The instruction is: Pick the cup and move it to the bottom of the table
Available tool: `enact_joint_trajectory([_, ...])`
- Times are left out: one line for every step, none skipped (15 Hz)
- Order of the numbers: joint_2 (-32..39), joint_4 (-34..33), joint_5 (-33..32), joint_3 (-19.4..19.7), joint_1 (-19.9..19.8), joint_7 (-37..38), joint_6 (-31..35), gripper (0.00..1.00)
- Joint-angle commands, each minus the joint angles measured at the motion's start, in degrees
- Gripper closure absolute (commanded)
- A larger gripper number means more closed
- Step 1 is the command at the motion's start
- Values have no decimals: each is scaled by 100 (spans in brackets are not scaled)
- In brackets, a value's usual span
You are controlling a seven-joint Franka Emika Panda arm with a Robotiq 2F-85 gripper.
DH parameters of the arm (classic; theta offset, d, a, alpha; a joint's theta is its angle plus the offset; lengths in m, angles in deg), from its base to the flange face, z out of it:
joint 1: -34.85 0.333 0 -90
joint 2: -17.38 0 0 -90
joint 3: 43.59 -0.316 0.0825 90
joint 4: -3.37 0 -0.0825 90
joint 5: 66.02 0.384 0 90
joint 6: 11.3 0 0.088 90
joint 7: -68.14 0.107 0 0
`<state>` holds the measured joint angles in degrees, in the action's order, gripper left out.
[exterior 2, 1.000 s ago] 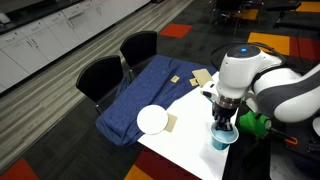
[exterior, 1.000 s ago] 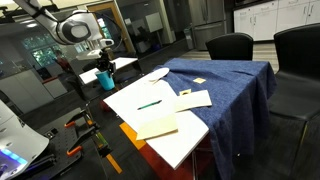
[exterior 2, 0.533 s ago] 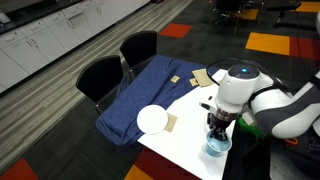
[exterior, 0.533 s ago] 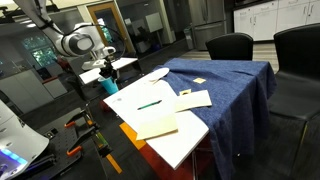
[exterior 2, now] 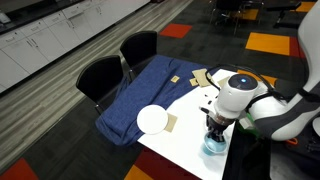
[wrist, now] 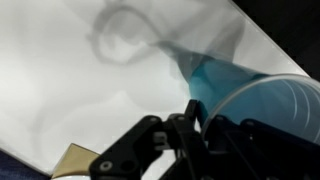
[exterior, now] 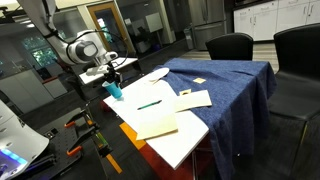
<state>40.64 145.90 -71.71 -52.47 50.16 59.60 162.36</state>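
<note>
The gripper (exterior 2: 215,133) grips the cup (exterior 2: 212,147) (teal, pale-rimmed) between closed fingers at the bare white edge of the table (exterior 2: 188,127), away from the blue cloth (exterior 2: 150,92).

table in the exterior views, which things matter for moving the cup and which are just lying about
Job in hand:
cup
tool, around the cup
table

Lying about:
blue cloth
papers
green pen
white plate
chairs
</note>
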Motion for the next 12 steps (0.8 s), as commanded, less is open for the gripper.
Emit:
enact_joint_trajectory([162, -139, -230, 256, 269, 327, 127, 66])
enact_joint_trajectory([185, -161, -247, 299, 325, 385, 116, 60])
enact_joint_trajectory([191, -173, -241, 290, 334, 392, 97, 53])
enact_joint_trajectory([169, -168, -234, 282, 346, 389, 82, 45])
enact_joint_trajectory([149, -158, -222, 252, 330, 374, 73, 38])
enact_joint_trajectory([85, -132, -207, 224, 317, 370, 47, 30])
enact_joint_trajectory([37, -111, -196, 199, 299, 359, 33, 23])
enact_joint_trajectory([-47, -76, -176, 176, 284, 366, -2, 15])
enact_joint_trajectory([-106, -57, -152, 125, 236, 344, -34, 8])
enact_joint_trajectory([-226, -23, -112, 67, 183, 340, -130, 2])
enact_joint_trajectory([-315, -8, -129, 118, 230, 382, -196, 0])
enact_joint_trajectory([-429, 18, -102, 64, 176, 374, -250, 0])
